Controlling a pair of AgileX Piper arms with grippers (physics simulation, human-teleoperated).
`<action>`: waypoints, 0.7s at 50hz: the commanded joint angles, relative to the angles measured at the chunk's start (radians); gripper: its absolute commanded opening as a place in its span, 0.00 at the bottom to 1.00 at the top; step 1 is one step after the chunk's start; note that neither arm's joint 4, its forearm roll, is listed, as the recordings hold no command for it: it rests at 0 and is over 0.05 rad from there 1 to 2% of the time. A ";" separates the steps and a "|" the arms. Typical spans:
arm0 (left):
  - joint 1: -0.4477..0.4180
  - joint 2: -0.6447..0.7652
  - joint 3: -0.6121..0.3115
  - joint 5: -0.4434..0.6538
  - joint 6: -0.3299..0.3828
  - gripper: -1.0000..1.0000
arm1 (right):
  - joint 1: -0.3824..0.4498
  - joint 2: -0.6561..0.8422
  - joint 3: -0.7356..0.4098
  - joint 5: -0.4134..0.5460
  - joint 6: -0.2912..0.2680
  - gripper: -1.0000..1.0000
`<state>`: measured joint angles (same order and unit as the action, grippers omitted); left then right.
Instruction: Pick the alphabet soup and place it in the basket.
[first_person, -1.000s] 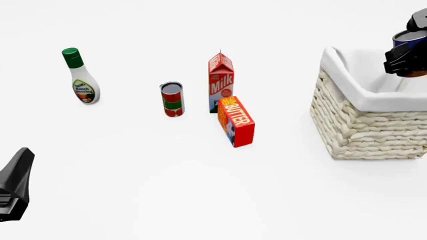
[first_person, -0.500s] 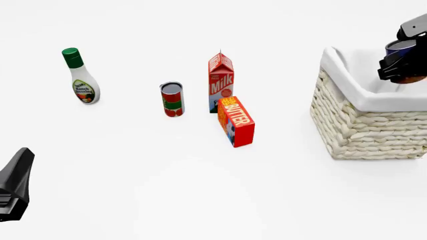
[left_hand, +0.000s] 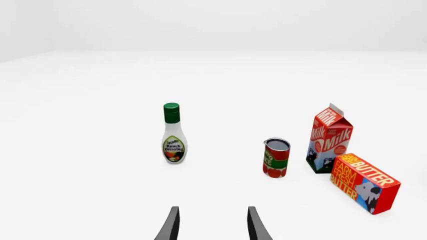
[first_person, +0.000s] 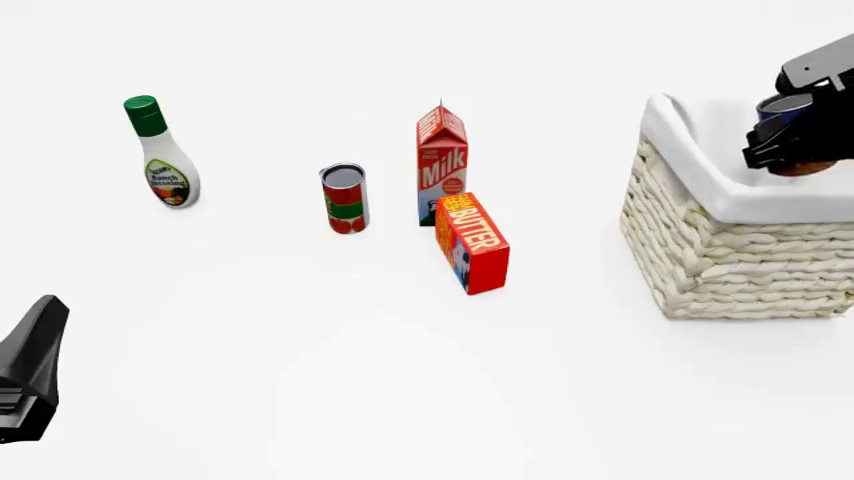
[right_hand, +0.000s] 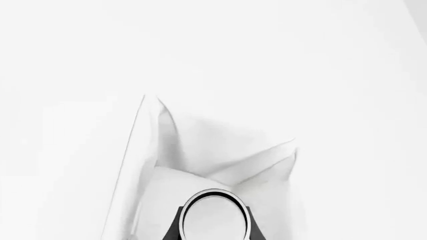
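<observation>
Lowered since a second ago, the right tool grips the alphabet soup inside the basket at 3 o'clock. Left tool idles, released, at 7 o'clock.

The soup can, blue-labelled with a silver-rimmed top and an orange band at its base, is held upright over the open basket, partly below its rim. The basket is a large square cream wicker one with white cloth lining folded over its rim, standing on the desk at the right.
</observation>
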<state>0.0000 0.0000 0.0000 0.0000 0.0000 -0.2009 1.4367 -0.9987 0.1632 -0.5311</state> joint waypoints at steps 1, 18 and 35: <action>0.000 0.000 0.000 0.000 0.000 1.00 | 0.003 0.025 -0.015 -0.016 0.020 0.00; 0.000 0.000 0.000 0.000 0.000 1.00 | 0.004 0.066 -0.023 -0.033 0.022 0.00; 0.000 0.000 0.000 0.000 0.000 1.00 | 0.002 0.086 -0.031 -0.036 0.023 0.00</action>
<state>0.0000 0.0000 0.0000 0.0000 0.0000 -0.1992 1.5165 -1.0172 0.1332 -0.5314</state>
